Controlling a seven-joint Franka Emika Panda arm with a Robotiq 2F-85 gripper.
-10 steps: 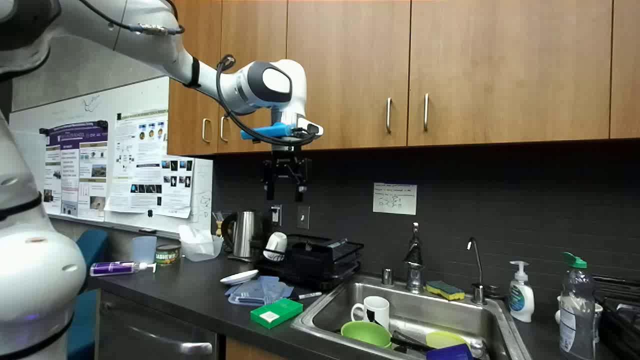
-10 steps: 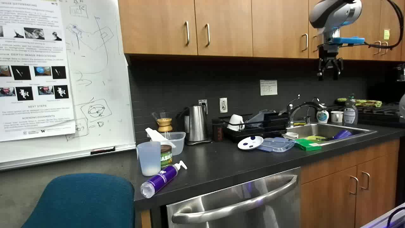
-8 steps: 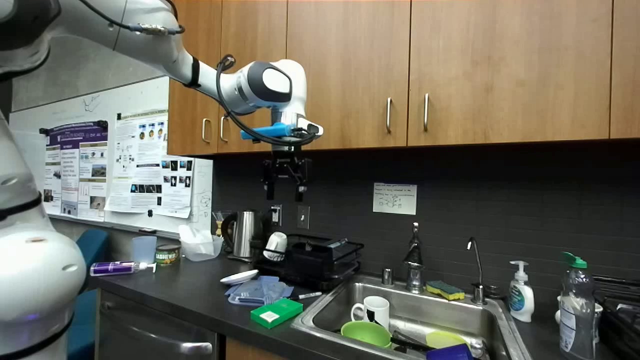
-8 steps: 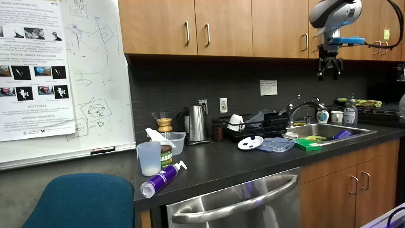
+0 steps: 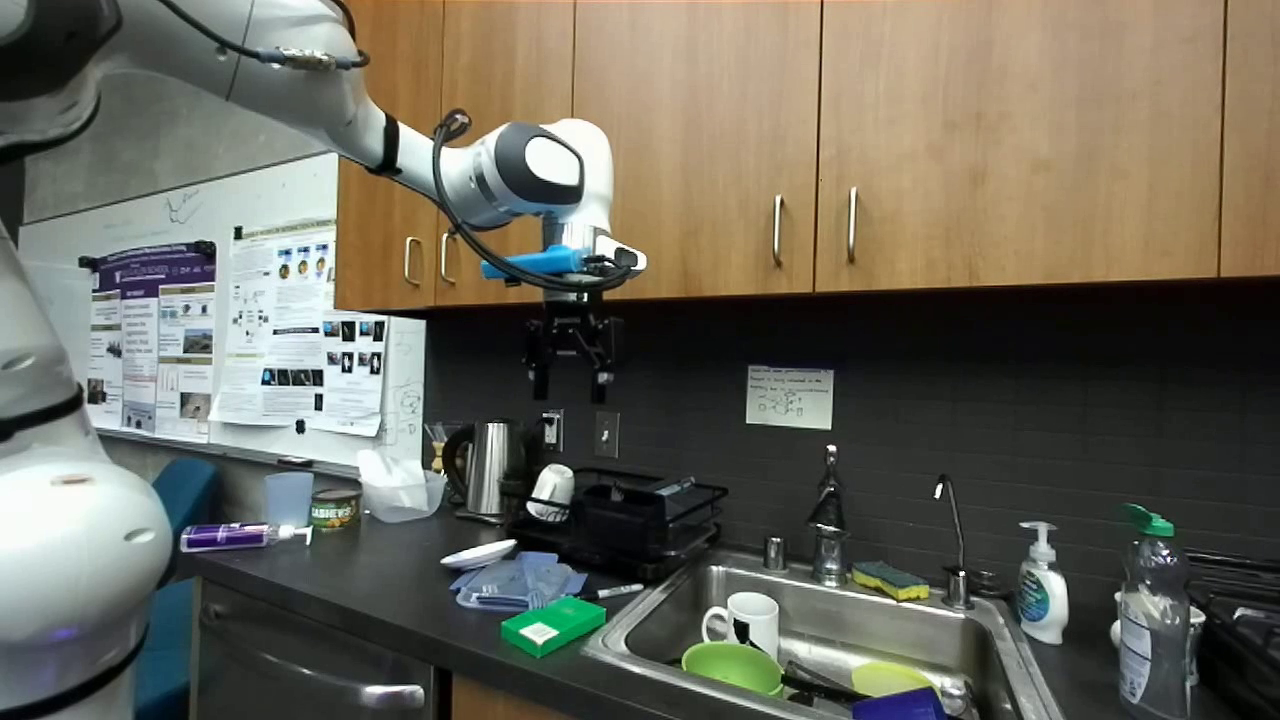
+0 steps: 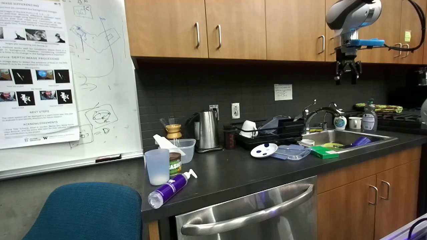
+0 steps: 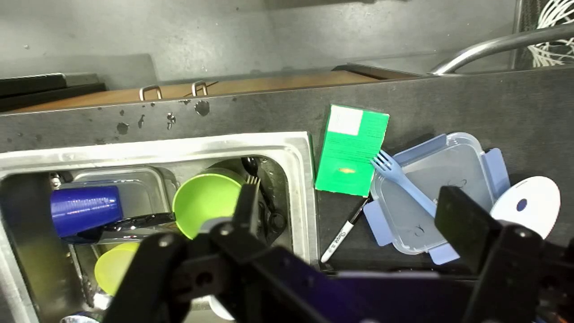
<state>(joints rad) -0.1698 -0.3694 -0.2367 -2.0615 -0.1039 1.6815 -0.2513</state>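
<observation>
Two risks noted, wrist view: the green box (image 7: 352,154) lies on the table (image 7: 471,103) with the sink rim (image 7: 303,202) just beside it at 9 o'clock, so a stray push could tip it in; the blue fork (image 7: 406,183), tines apparently overlapping the box at 4 o'clock, could be dragged along. The jaws stand wide apart, well above, holding and touching nothing.

Soft glare brightens the floor (image 7: 202,38) while shadow darkens the backsplash (image 5: 1000,400).
</observation>
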